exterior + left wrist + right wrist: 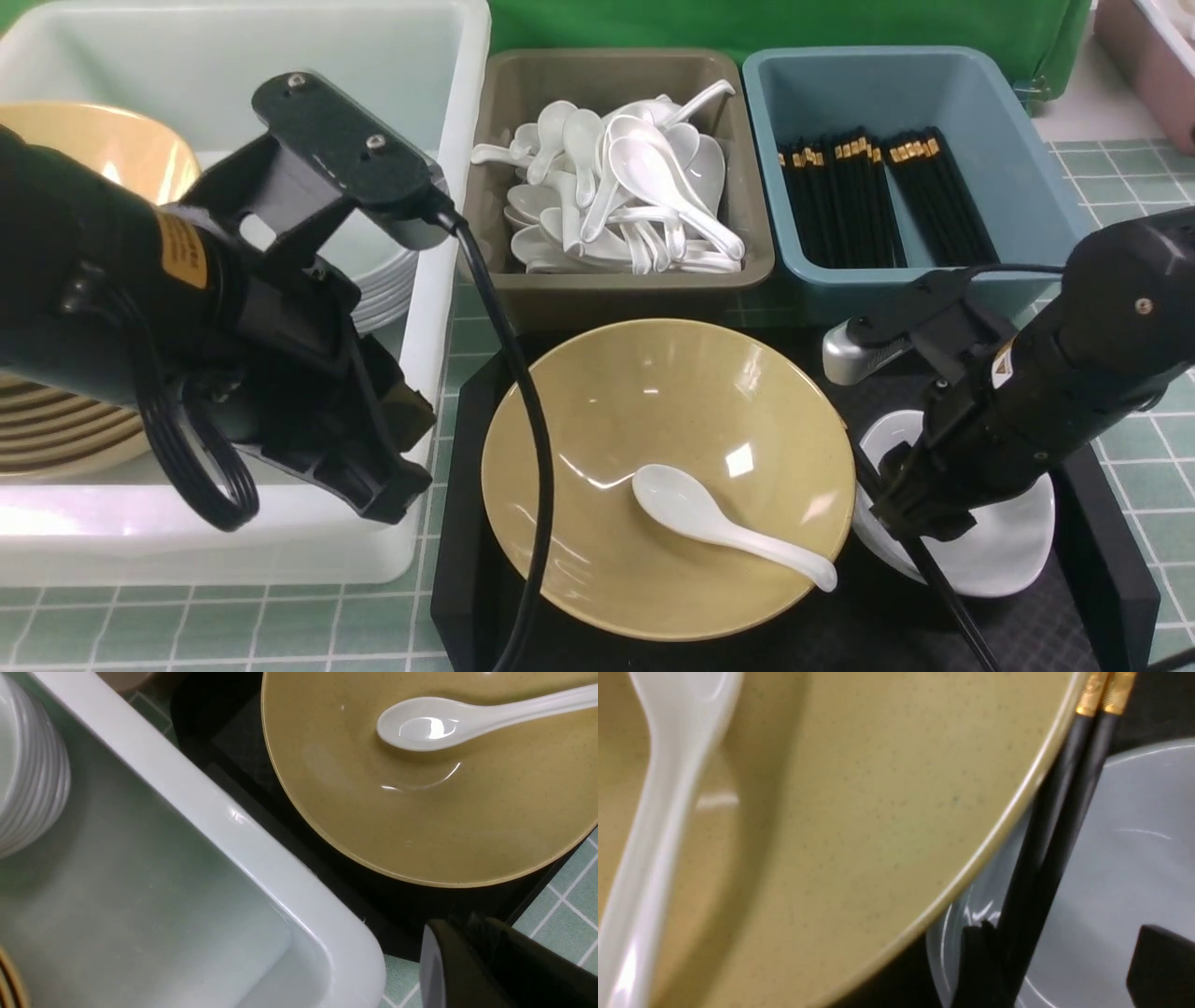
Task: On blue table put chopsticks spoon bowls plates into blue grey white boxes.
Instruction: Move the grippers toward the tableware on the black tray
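On a black tray a wide yellow bowl holds a white spoon. To its right is a white dish. My right gripper hangs low over this dish. In the right wrist view the right gripper is open. A pair of black chopsticks with gold ends lies across the dish between its fingers, close against one finger. My left gripper is shut and empty over the front right corner of the white box.
The white box holds stacked yellow bowls and white plates. The grey box is heaped with white spoons. The blue box holds rows of black chopsticks. A black cable crosses the yellow bowl's left rim.
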Controlling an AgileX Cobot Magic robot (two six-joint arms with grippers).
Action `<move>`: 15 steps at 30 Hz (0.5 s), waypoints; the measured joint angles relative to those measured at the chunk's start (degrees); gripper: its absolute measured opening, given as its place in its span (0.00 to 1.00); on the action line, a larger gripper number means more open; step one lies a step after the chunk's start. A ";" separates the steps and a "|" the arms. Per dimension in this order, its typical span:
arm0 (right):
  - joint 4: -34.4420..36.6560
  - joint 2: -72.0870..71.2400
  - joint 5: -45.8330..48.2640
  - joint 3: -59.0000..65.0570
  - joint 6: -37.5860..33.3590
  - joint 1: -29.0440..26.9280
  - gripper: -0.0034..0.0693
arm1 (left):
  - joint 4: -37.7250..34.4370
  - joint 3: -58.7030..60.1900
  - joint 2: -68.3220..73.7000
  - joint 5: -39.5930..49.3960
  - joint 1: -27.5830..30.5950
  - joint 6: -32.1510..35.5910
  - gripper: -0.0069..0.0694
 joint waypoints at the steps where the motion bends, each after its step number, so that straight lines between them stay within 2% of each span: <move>1: 0.00 0.07 0.00 0.00 0.00 0.00 0.67 | 0.07 0.00 0.00 0.00 0.00 0.00 0.09; 15: 0.06 1.22 -0.98 0.00 1.73 0.00 0.67 | 0.38 0.00 0.00 -0.25 0.00 0.01 0.09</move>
